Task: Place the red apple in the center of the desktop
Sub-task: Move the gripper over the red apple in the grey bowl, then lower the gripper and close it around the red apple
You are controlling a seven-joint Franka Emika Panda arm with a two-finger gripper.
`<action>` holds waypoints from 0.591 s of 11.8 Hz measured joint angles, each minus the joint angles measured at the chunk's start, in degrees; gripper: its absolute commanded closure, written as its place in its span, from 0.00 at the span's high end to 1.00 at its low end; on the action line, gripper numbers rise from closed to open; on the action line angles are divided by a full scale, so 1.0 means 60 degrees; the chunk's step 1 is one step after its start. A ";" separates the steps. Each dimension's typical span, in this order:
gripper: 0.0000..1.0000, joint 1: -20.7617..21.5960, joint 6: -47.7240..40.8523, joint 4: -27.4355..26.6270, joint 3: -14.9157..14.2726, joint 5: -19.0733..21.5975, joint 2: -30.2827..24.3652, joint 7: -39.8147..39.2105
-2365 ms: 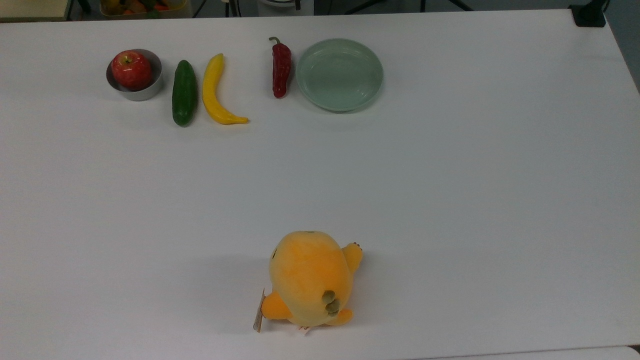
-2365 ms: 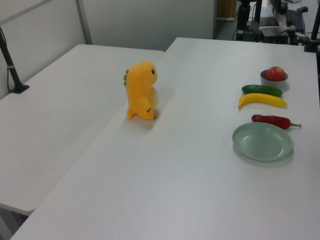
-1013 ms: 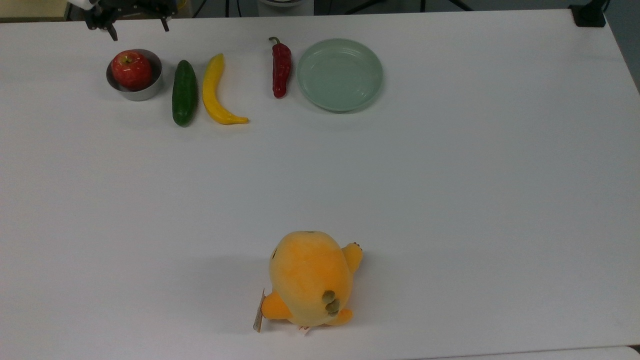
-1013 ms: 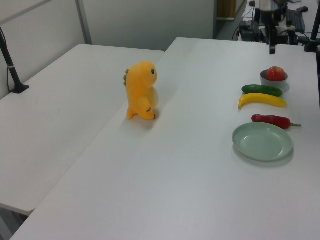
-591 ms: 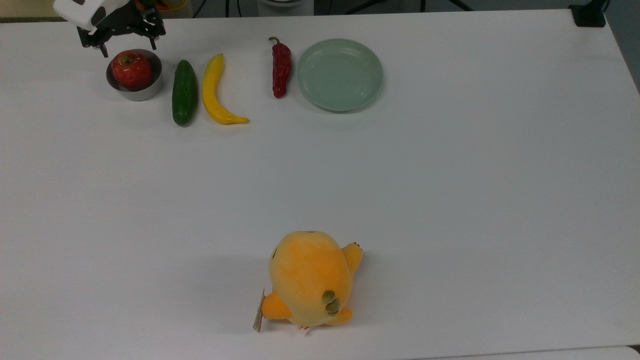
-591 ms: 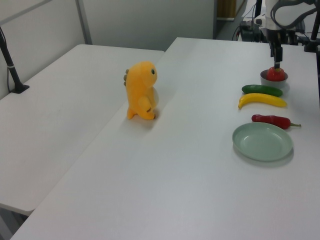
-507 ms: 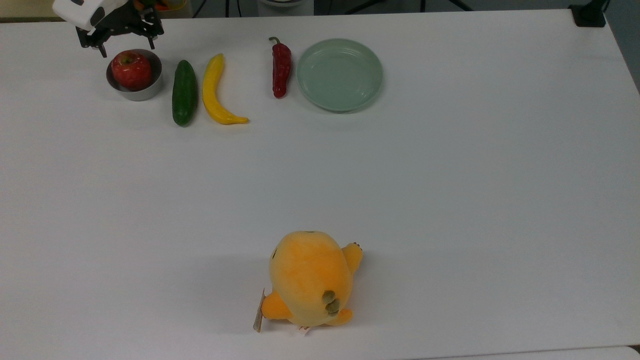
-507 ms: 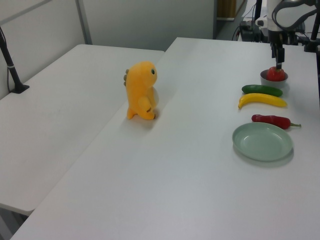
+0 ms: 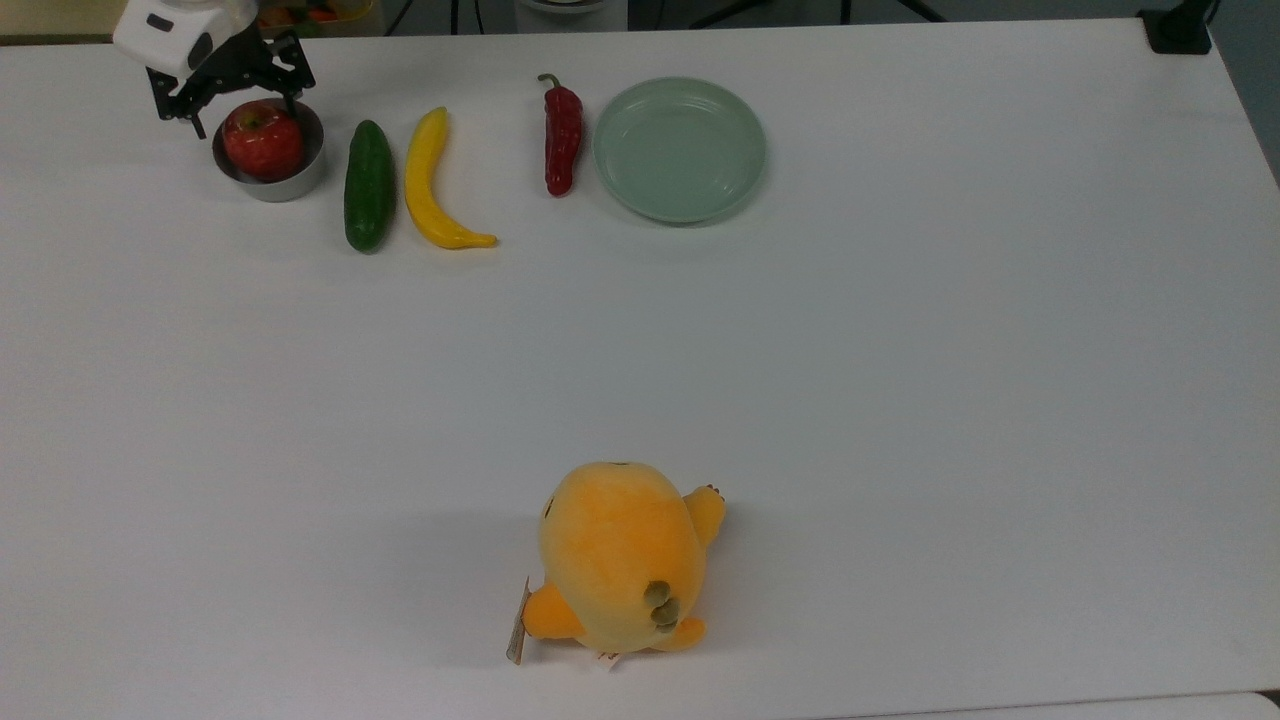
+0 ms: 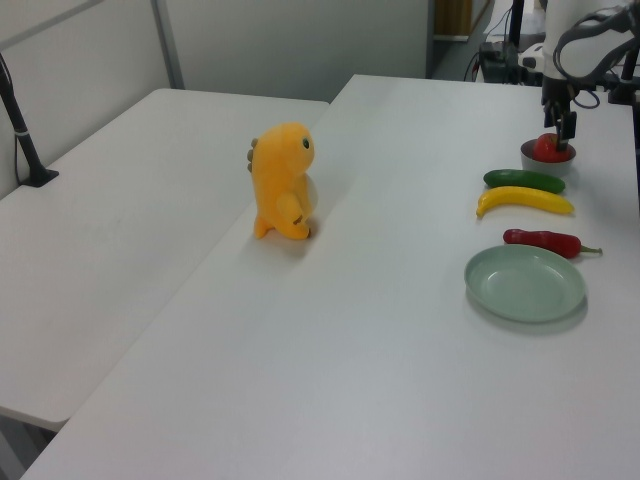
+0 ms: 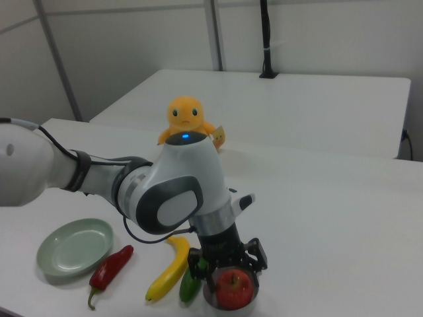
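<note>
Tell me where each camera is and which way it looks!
Top view: high above the desktop, looking down; the hand reaches in at the top view's upper left, over the apple in its bowl.
Left view: beside the table, looking across it; the hand hangs far right, over the apple.
Right view: low at the apple's end, facing the toy; the arm and open hand are up close.
All three share the apple, toy and plate.

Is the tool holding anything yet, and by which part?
Nothing held. The open tool straddles the red apple, which sits in its metal bowl.
</note>
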 measured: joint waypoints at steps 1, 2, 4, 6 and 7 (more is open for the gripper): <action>1.00 0.0002 0.0191 -0.0095 0.0000 0.0000 0.0092 -0.0003; 1.00 0.0020 0.0276 -0.0142 0.0002 0.0000 0.0153 -0.0011; 0.90 0.0046 0.0277 -0.0153 0.0013 0.0000 0.0168 -0.0022; 0.53 0.0047 0.0277 -0.0228 0.0014 0.0000 0.0168 -0.0103; 0.39 0.0047 0.0277 -0.0259 0.0017 0.0000 0.0168 -0.0230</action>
